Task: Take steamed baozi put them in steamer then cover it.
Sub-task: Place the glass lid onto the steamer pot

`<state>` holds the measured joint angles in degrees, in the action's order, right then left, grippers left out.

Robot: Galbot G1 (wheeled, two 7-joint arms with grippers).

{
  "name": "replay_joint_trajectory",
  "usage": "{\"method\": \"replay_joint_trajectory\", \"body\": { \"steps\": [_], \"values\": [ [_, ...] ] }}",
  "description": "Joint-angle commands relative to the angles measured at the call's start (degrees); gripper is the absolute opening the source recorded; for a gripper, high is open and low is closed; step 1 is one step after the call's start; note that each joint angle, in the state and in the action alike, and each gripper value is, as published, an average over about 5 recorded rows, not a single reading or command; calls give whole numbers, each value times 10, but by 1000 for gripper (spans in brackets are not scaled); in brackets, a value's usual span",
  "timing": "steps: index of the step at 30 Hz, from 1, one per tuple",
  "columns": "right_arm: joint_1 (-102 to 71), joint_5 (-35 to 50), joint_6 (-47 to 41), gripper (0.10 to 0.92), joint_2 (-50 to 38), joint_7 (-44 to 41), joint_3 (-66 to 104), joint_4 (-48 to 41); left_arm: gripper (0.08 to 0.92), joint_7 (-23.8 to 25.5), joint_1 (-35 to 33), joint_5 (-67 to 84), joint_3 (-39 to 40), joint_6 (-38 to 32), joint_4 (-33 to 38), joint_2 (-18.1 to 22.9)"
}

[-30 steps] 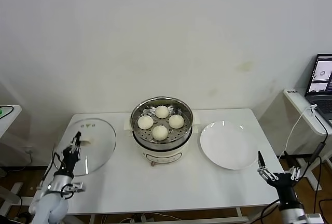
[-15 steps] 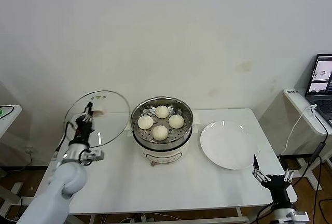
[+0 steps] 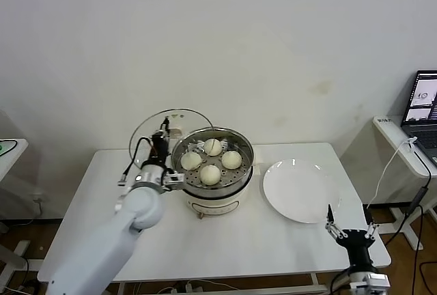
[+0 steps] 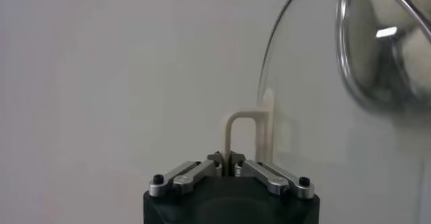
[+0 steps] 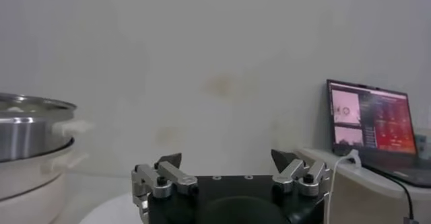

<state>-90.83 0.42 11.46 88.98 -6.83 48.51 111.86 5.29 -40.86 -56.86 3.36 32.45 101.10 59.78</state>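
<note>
The cover (image 3: 166, 131), seemingly stiff, breakable glass best taken by its cream handle (image 4: 244, 132), was held tilted just beside the steamer (image 3: 212, 158) by the left hand (image 3: 162, 146) pinching that handle, while the right hand (image 3: 347, 229) was kept spread near the desk (image 3: 259, 240) edge.

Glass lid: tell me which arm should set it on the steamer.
Left. Its hand already grips the lid by the handle, upright beside the steamer. The right hand hangs open by the table's near edge.

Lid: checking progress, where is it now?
Head view: the lid is held on edge by the left gripper, just left of the steamer.
</note>
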Motion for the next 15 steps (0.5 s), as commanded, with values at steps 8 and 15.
{"method": "replay_joint_trajectory", "body": {
  "steps": [8,15],
  "values": [
    [9,-54,-10,823,15,16,-25,2,132,75,32,-91,54,51,-63,125],
    [8,-54,-9,823,15,15,-25,3,132,68,25,-109,55,50,-85,163]
  ]
}}
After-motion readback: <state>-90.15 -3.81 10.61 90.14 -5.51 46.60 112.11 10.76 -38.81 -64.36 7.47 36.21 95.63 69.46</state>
